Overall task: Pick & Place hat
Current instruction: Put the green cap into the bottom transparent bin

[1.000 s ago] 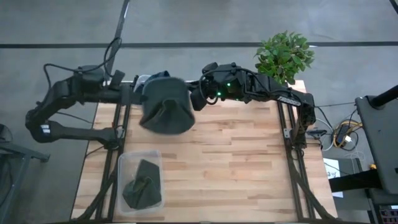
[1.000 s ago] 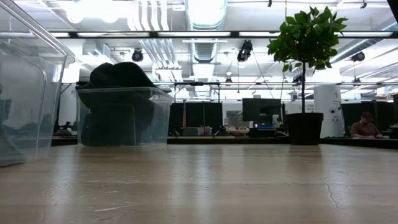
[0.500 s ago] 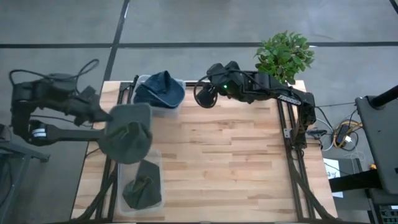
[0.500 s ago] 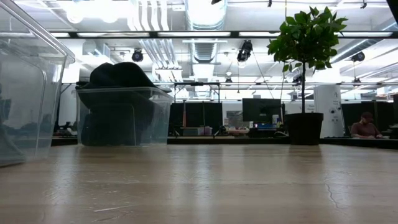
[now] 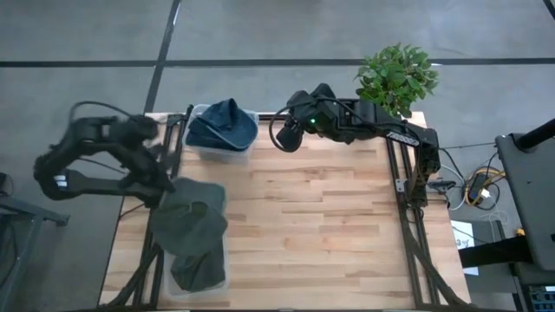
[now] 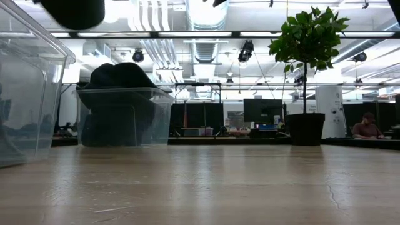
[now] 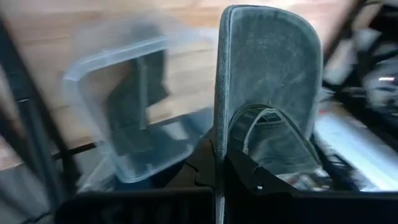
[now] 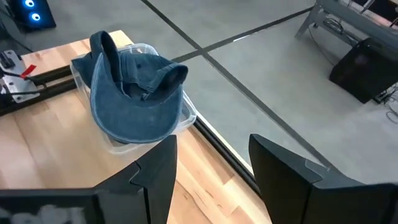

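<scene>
A wooden table (image 5: 329, 225) carries two clear bins (image 5: 227, 152) and apparently a potted plant (image 5: 397, 80).

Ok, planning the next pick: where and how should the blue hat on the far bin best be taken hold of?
Probably the raised fold of the blue hat, pinched from straight above. It sits crumpled on the far bin, overhanging the rim, so its sides slope away. The right gripper, open, is nearest; the left gripper holds the grey-green hat.
</scene>
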